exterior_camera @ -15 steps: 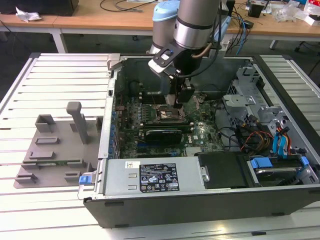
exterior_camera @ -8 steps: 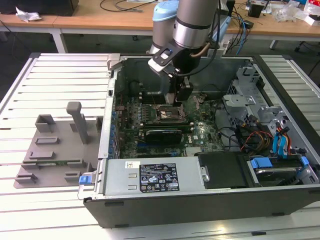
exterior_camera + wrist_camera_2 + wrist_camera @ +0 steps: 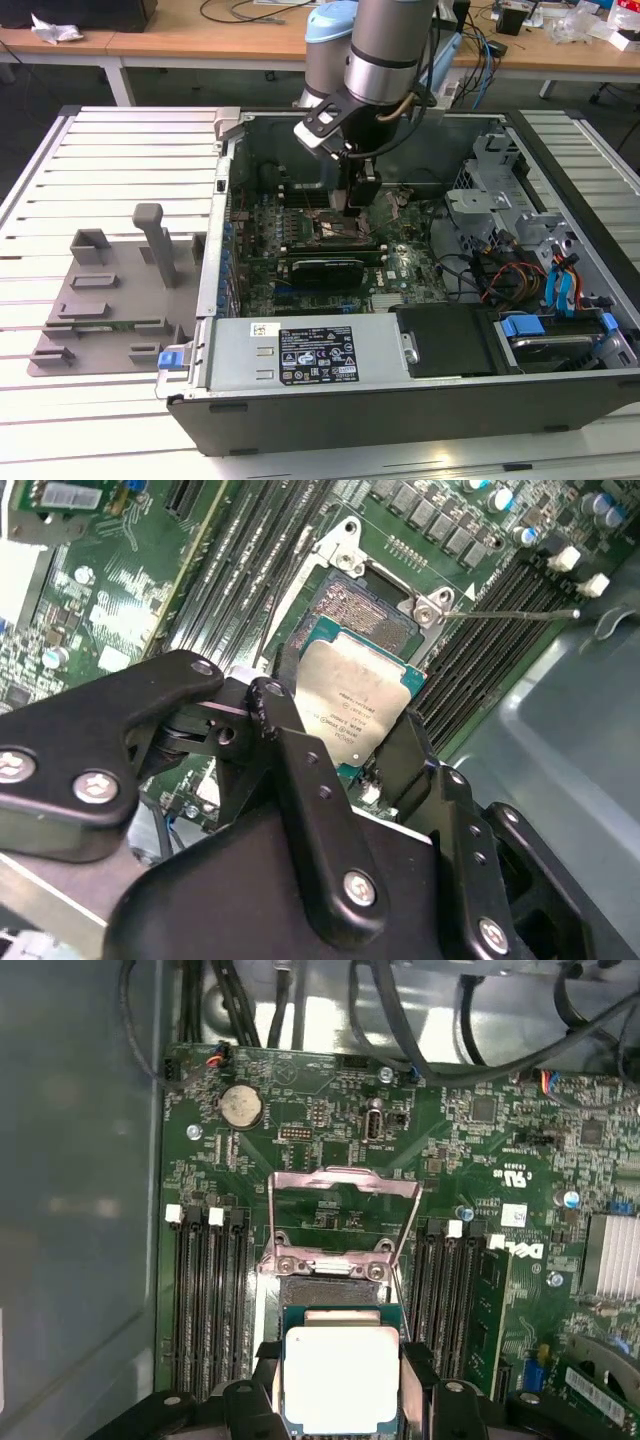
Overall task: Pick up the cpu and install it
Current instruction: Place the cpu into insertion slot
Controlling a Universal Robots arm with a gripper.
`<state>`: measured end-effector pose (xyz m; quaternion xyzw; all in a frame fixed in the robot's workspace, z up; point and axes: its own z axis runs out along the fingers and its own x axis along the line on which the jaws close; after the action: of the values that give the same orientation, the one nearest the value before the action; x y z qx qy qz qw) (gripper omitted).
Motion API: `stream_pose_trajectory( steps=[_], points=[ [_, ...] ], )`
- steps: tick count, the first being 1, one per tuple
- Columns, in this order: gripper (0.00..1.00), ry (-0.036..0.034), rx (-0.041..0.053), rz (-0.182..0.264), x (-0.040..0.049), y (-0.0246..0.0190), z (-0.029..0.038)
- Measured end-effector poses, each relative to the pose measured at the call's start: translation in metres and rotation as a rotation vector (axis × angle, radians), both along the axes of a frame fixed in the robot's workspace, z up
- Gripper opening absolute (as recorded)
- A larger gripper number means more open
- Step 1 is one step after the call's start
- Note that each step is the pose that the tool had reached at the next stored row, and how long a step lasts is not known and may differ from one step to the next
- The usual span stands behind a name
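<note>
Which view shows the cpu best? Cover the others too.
The first wrist view: the cpu faces the camera squarely, its metal top plain to see. The second wrist view shows it slanted, partly behind the gripper. The exterior view gives the gripper low over the motherboard.

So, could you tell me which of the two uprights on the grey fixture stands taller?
The slim post with the blocky cap, on the side nearer the computer case; the other upright, toward the exterior view's left, is a squat hollow bracket.
</note>
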<state>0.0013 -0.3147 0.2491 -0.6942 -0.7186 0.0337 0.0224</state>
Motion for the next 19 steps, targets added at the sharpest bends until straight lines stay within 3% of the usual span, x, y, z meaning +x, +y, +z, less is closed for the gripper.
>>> stream_pose_trajectory(
  steps=[2,19],
  points=[
    [0.55,0.0000,0.0001,-0.037,0.0000,0.0000,-0.0015],
    [0.55,0.0000,0.0000,-0.037,0.0000,0.0000,-0.0129]
  ],
)
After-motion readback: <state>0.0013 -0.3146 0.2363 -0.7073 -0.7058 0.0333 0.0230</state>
